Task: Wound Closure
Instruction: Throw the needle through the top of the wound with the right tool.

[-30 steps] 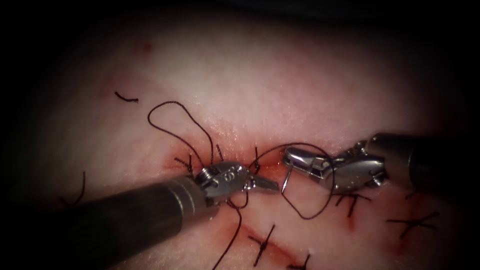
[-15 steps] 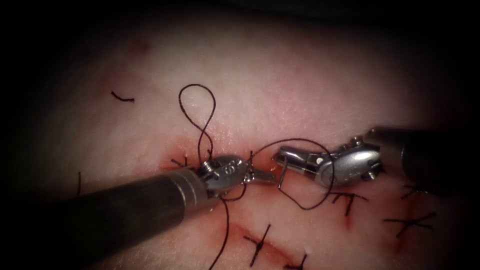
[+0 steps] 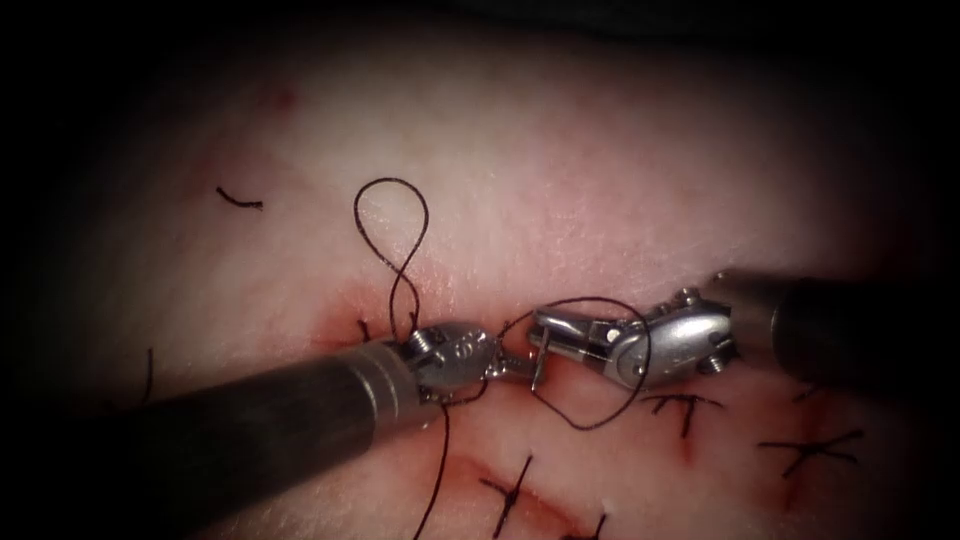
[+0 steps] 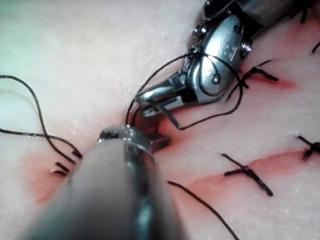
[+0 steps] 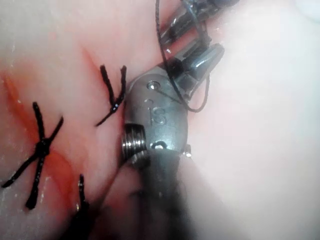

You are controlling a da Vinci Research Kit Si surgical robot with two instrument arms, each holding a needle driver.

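This is a surgical training bench in a lab. What carries everything is a slab of pale tissue (image 3: 560,150) with a reddened cut (image 3: 400,305) across it. Dark cross-shaped stitches (image 3: 815,450) close other cuts toward its lower right edge, and short cut ends of thread (image 3: 240,200) lie loose toward its upper left. Red fluid (image 4: 45,175) stains the flesh around the cuts. Two slim metal needle drivers, the left tool (image 3: 515,368) and the right tool (image 3: 545,330), meet over the cut with a curved needle (image 3: 538,370) and black thread (image 3: 390,230).
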